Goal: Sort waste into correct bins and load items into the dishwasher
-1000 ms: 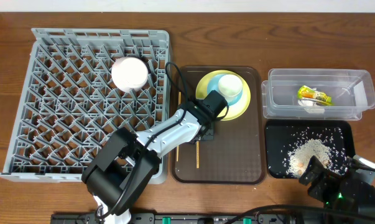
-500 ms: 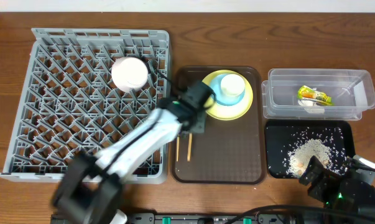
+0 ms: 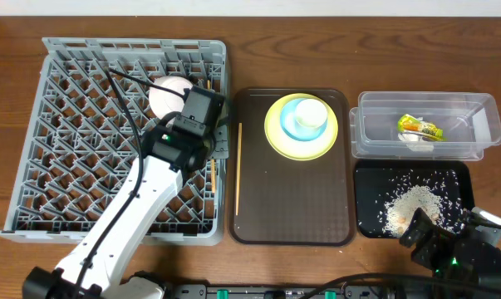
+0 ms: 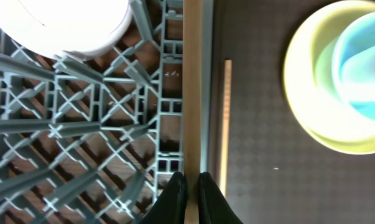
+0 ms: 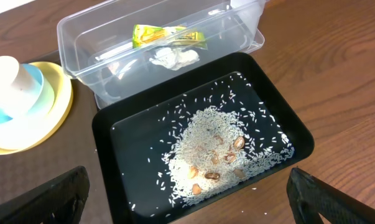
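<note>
Left wrist view: the left jaws pinch shut on 1 chopstick (image 4: pixel 192 87), held lengthwise over the right edge of the dish rack (image 3: pixel 134 43), probably to lay it between dividers. The 2nd chopstick (image 3: pixel 239 166) lies on the brown tray (image 3: pixel 292 208). Right jaws gape wide, empty, parked above the black tray (image 5: pixel 106 149).

Grey lattice rack (image 3: pixel 76 141), white bowl (image 3: pixel 169 93), pale yellow plate (image 3: pixel 277 141), blue cup (image 3: pixel 304 119), tan chopstick (image 4: pixel 192 93), brown tray (image 3: pixel 292 199), black tray (image 3: pixel 370 187)

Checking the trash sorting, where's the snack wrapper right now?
Overhead view, far right: the snack wrapper lies inside the clear tub, beside a crumpled white scrap, just behind the black tray of rice.
</note>
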`<state>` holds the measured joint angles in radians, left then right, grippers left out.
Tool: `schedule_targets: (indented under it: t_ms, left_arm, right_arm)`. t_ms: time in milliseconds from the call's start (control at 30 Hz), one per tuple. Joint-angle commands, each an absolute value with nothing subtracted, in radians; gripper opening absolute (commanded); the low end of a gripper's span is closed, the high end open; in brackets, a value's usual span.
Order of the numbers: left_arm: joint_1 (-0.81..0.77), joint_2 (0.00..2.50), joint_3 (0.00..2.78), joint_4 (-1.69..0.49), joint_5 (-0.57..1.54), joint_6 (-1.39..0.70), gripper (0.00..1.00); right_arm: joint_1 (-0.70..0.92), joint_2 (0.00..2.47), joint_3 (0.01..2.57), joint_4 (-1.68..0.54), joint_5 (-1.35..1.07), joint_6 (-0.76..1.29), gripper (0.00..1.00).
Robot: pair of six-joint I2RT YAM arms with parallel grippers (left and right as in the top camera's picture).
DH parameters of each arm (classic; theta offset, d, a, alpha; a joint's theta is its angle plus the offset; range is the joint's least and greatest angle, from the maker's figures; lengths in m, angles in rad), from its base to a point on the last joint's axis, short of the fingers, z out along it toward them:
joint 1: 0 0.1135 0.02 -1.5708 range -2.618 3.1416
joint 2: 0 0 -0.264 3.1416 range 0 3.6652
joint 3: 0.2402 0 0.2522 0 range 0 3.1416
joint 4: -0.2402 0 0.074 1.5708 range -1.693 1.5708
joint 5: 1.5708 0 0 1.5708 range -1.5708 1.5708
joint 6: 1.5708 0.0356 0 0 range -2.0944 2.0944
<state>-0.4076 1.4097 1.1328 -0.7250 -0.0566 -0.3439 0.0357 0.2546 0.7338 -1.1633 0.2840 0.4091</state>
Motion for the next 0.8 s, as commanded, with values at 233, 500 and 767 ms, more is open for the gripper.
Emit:
schedule_targets:
  t_ms: [233,500,767]
  left_arm:
    - [-0.378,1.514,1.128,-0.714,-0.072,-0.168,0.08]
    - [-0.377,1.555,1.126,-0.713,-0.09,-0.168,0.08]
    - [-0.377,1.564,1.122,-0.714,-0.102,-0.169,0.07]
  right_arm:
    - [0.029,0.254,0.738,-1.164,0.29,0.414,0.99]
    - [0.029,0.254,0.737,-1.164,0.29,0.414,0.99]
    - [0.029,0.254,0.738,-1.164,0.29,0.414,0.99]
